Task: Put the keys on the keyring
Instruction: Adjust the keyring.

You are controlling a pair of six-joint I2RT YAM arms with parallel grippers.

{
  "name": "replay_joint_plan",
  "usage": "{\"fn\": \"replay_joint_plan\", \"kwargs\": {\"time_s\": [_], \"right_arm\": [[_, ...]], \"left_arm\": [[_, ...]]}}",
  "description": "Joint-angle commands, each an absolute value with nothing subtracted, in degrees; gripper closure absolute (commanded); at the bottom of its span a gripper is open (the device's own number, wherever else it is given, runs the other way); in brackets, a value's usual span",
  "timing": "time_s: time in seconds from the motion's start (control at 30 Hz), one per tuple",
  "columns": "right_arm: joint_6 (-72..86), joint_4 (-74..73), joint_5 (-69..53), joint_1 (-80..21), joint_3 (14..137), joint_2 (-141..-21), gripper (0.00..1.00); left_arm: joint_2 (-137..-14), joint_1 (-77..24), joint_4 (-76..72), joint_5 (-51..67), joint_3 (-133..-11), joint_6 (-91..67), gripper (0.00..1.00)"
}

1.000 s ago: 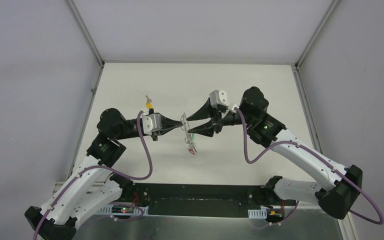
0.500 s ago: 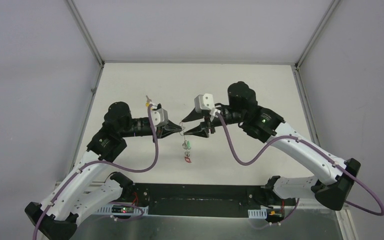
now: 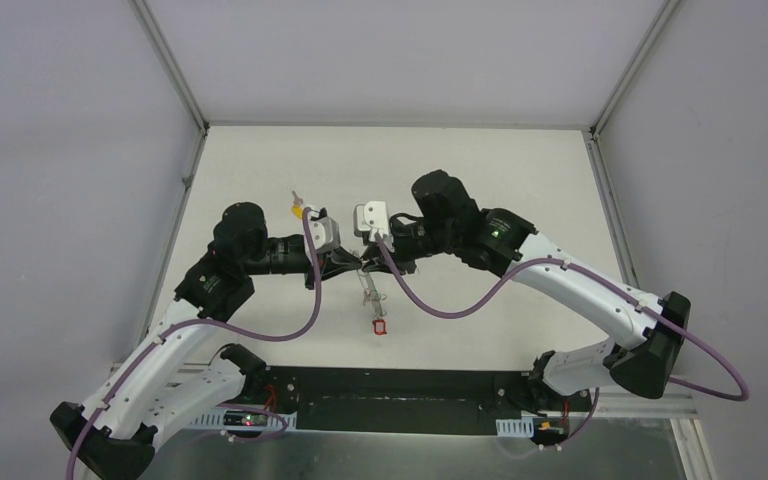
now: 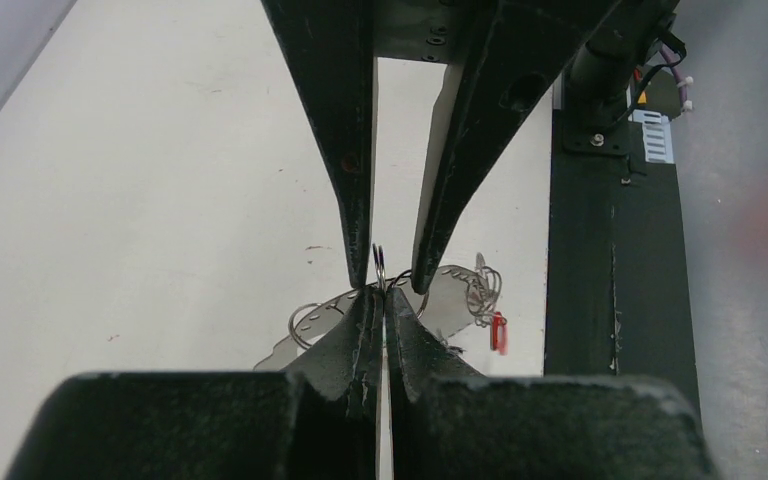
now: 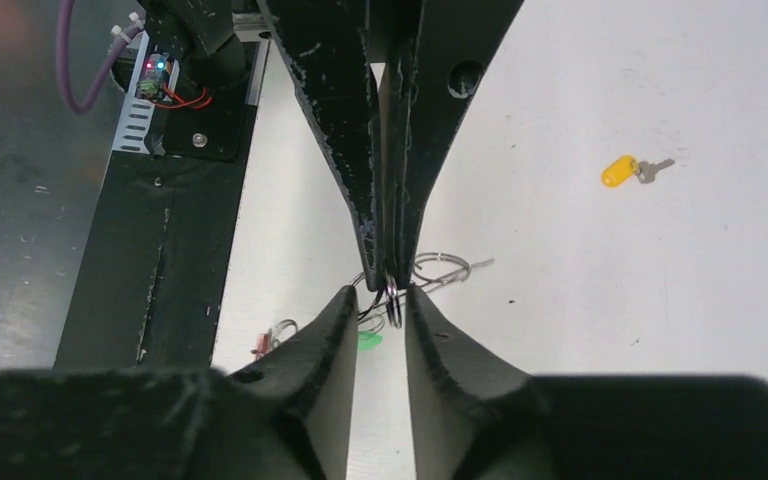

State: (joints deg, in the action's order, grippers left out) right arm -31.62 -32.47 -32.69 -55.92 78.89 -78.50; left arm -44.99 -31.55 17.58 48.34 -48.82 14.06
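Observation:
My left gripper [image 3: 357, 262] [image 4: 381, 293] is shut on the keyring [image 3: 369, 291], pinching a thin wire ring at its fingertips. The silvery loop [image 4: 312, 318] hangs below the left gripper, with a green tag [image 5: 368, 340] and a small red tag [image 3: 380, 326] [image 4: 500, 333] on it. My right gripper [image 3: 368, 268] [image 5: 382, 292] faces the left one tip to tip. It is open, its fingertips either side of the pinched ring [image 5: 392, 302]. A key with a yellow tag [image 3: 300, 209] [image 5: 620, 170] lies loose on the table behind the left arm.
The white table [image 3: 520, 180] is walled by grey panels at the back and both sides. A black base strip [image 3: 400, 395] with both arm mounts runs along the near edge.
The right arm has swung left and met the left gripper's tips. Its jaws have narrowed around the ring. The left gripper has turned and the keyring now hangs lower.

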Motion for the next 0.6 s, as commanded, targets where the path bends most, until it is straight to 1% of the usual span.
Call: {"fn": "replay_joint_plan", "kwargs": {"time_s": [0.0, 0.1, 0.2, 0.23, 0.3, 0.33, 0.37, 0.47, 0.57], "right_arm": [[-32.8, -35.2, -29.9, -56.7, 82.0, -79.1, 0.8], [-33.0, -35.1, -29.7, -56.8, 82.1, -79.0, 0.86], [-33.2, -34.7, -30.2, -57.0, 82.0, -78.5, 0.86], [-33.2, -34.5, -30.5, -57.0, 82.0, -78.4, 0.81], [-33.1, -33.6, -30.8, -57.1, 81.7, -77.9, 0.63], [-33.0, -33.0, -30.8, -57.2, 81.5, -77.6, 0.57], [-32.9, -32.4, -30.7, -57.3, 81.2, -77.3, 0.54], [-32.5, -31.4, -30.5, -57.5, 80.9, -77.0, 0.54], [-32.4, -31.2, -30.4, -57.5, 81.1, -77.2, 0.63]], "left_arm": [[-44.6, -31.9, 14.9, 49.2, -51.4, 13.7, 1.0], [-44.7, -31.9, 14.9, 49.2, -51.4, 13.7, 1.0], [-44.7, -31.9, 15.1, 49.2, -51.3, 13.7, 1.0], [-44.8, -31.9, 15.1, 49.2, -51.3, 13.7, 1.0], [-45.0, -31.9, 15.3, 49.2, -51.2, 13.6, 1.0], [-45.0, -31.9, 15.3, 49.2, -51.2, 13.6, 1.0], [-45.1, -31.9, 15.4, 49.2, -51.2, 13.6, 1.0], [-45.2, -31.9, 15.5, 49.3, -51.3, 13.6, 1.0], [-45.3, -31.9, 15.7, 49.3, -51.4, 13.6, 1.0]]}}
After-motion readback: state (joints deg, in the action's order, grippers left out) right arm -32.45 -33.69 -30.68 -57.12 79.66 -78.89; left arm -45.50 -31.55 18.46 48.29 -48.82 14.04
